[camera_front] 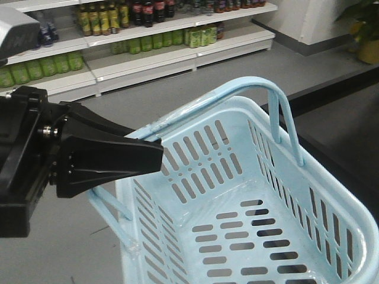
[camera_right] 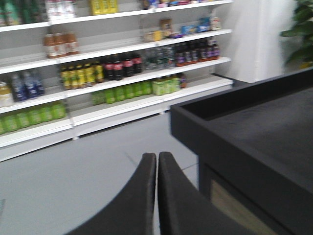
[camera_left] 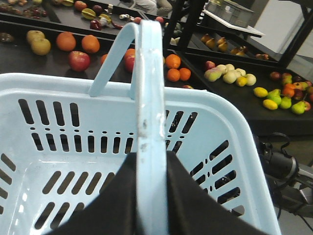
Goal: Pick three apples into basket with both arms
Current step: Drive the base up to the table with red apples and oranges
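Left tool tips closed around basket handle.

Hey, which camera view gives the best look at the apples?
The left wrist view: dark red apples lie on the black display beyond the basket. Neither other view shows any: the front view has the basket and drink shelves, the right wrist view shelves and a dark counter.

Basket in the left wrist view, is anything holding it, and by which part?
The left end effector grips the pale blue basket by a hoop handle, which runs between its fingers. The right end effector is shut, holding nothing.
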